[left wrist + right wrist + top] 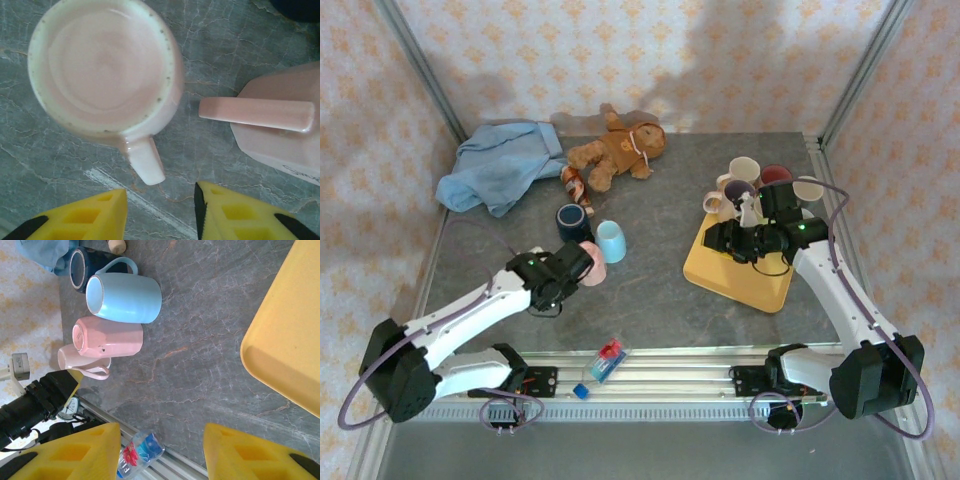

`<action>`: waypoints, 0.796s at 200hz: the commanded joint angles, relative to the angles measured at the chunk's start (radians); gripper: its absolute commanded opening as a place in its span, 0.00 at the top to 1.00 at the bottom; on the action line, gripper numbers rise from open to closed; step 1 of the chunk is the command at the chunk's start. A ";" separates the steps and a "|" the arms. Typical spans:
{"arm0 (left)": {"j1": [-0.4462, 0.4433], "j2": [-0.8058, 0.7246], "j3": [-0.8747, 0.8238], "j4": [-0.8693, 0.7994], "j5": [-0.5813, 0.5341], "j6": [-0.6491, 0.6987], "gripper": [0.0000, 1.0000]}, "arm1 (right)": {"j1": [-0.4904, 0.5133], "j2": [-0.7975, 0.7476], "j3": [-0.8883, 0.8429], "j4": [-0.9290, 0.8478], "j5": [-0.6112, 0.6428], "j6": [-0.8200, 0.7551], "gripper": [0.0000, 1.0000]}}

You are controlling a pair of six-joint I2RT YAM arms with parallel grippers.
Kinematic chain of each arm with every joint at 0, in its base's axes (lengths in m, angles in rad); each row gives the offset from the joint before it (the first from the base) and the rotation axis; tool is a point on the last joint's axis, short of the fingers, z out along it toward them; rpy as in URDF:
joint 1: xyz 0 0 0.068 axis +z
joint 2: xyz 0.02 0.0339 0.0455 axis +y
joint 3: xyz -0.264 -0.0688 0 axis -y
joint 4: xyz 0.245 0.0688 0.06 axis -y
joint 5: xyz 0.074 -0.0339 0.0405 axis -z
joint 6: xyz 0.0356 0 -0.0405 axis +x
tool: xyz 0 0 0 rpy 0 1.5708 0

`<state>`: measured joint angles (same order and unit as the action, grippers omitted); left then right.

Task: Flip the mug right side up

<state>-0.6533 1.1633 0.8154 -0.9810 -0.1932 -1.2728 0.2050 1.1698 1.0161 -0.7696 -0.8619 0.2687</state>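
A pale pink mug point(102, 65) stands on the grey table with its base facing up and its handle point(146, 162) pointing toward my left gripper point(160, 200). That gripper is open just short of the handle, with bare table between its yellow fingers point(95, 212). In the top view it point(585, 262) hovers over the mug. A faceted pink mug point(280, 120) stands close on the right. In the right wrist view both pink mugs point(67, 359) point(110, 337) sit side by side. My right gripper point(162, 440) is open and holds nothing, by the tray's left edge point(712, 238).
A light blue mug point(611, 240) and a navy mug point(570, 220) stand just beyond the pink ones. A yellow tray point(740, 275) lies at the right, with several mugs point(760, 180) behind it. A teddy bear point(615, 150) and a blue cloth point(500, 165) lie at the back. A small bottle point(608, 358) rests on the front rail.
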 commanded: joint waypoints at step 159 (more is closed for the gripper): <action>0.065 0.101 0.014 0.039 0.058 -0.030 0.65 | 0.004 -0.041 -0.069 0.028 -0.045 -0.005 0.52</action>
<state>-0.5991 1.2461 0.7963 -0.9600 -0.1478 -1.3403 0.2050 1.1500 0.9611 -0.7586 -0.8890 0.2619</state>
